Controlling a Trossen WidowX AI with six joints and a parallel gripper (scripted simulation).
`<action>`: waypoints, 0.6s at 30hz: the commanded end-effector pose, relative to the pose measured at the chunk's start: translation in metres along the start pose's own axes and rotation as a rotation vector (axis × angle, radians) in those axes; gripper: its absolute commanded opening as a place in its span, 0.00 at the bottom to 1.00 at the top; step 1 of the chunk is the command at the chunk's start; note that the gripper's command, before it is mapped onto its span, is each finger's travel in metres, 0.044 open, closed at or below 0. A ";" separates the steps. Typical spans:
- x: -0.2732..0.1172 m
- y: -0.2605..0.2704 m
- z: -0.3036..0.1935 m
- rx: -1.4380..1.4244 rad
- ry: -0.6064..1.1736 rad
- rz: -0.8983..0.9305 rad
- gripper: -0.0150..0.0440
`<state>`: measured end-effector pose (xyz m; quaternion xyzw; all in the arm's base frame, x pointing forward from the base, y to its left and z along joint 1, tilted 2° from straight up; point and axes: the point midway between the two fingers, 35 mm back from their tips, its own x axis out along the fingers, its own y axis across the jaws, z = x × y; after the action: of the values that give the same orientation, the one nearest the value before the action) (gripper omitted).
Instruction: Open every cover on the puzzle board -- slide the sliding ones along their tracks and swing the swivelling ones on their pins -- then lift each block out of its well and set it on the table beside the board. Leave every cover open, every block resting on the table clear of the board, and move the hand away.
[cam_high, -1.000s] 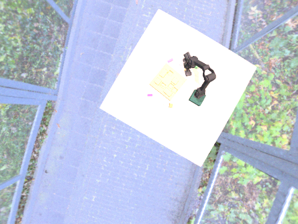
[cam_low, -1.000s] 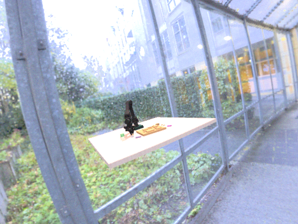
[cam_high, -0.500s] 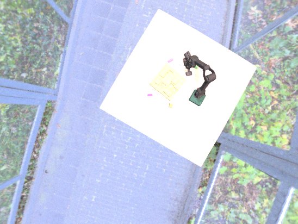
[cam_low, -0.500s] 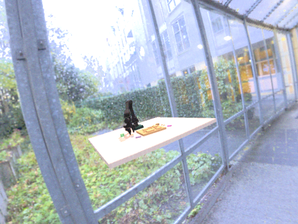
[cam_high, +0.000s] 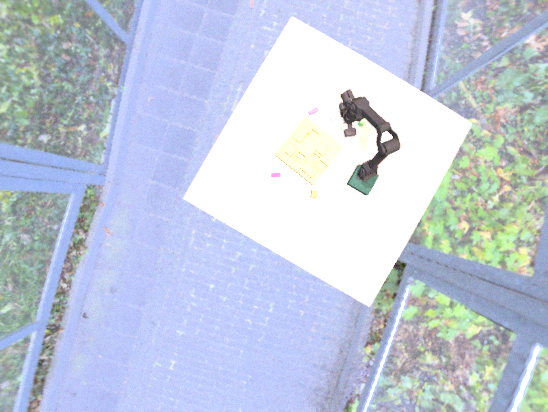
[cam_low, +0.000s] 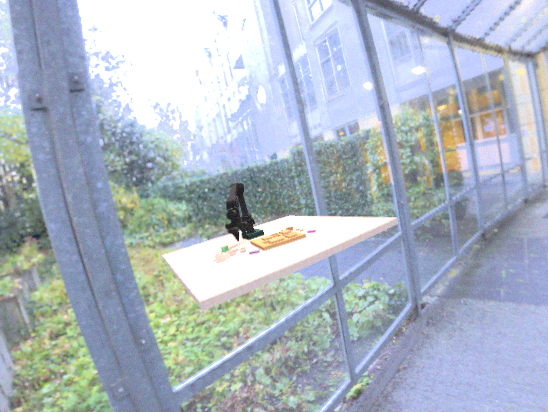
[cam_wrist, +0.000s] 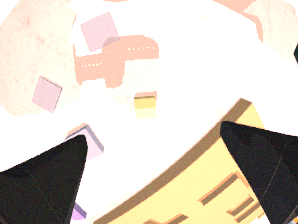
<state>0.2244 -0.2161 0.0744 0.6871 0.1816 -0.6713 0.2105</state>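
My gripper (cam_wrist: 156, 135) is wide open and empty above the table beside the puzzle board (cam_high: 312, 178) (cam_low: 278, 242) (cam_wrist: 200, 171). A small yellow block (cam_wrist: 145, 106) lies on the table ahead of the fingertips, off the board. A pale lilac block (cam_wrist: 91, 143) is near the left finger; two more flat lilac pieces (cam_wrist: 100, 31) (cam_wrist: 47, 94) lie farther off. Magenta blocks (cam_high: 313, 111) (cam_high: 275, 175) lie on two sides of the board, and an orange block (cam_high: 314, 194) lies near its lower corner. Glare hides which covers are open and what the wells hold.
A green object (cam_high: 361, 122) (cam_low: 224, 248) stands on the table by the arm. The arm's dark green base (cam_high: 363, 181) is beside the board. Pinkish patches (cam_wrist: 142, 46) show on the table past the yellow block. The table edge (cam_low: 300, 264) lies beyond the board.
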 end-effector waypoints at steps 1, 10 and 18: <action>-0.017 0.000 -0.001 -0.003 0.009 0.014 1.00; -0.018 0.000 -0.023 -0.336 0.009 0.015 0.73; -0.020 -0.005 -0.066 -0.941 0.005 0.023 0.38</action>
<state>0.2614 -0.1896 0.0968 0.5858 0.3820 -0.5689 0.4327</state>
